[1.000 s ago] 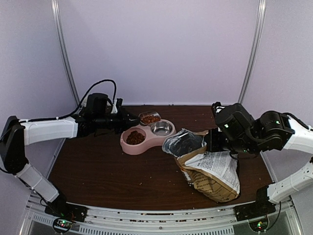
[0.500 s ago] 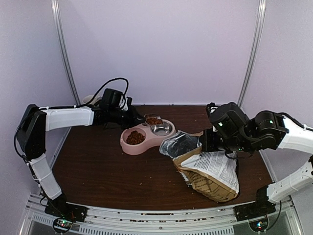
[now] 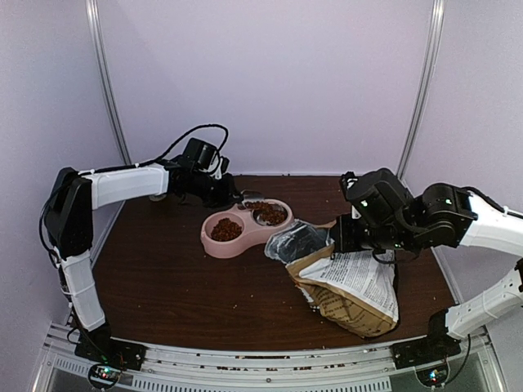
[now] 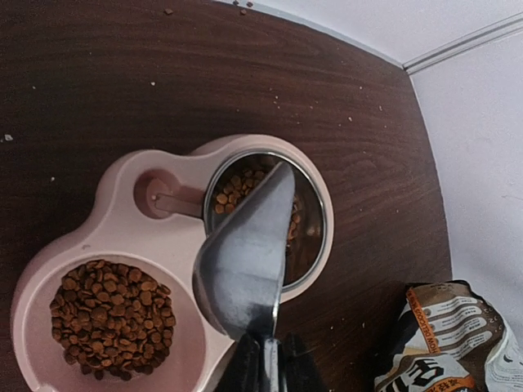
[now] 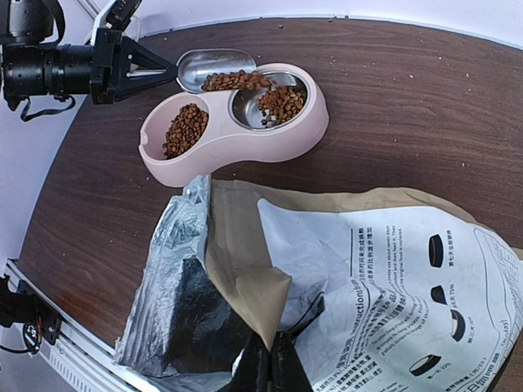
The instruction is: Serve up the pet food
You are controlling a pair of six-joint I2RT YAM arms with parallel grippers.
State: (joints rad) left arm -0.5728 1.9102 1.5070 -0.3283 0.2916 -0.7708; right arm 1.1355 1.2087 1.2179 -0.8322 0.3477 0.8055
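Clenches the left gripper (image 4: 265, 363) on the handle of a metal scoop (image 4: 245, 261), tipped over the steel bowl (image 4: 304, 245) in the far-right half of the pink double bowl (image 4: 155, 233). Finds pet food (image 5: 280, 102) at the scoop's lip, in that steel bowl, and heaped in the near-left half. Pinches the right gripper (image 5: 265, 363) tight on the mouth of the tan paper bag (image 5: 392, 278), near right.
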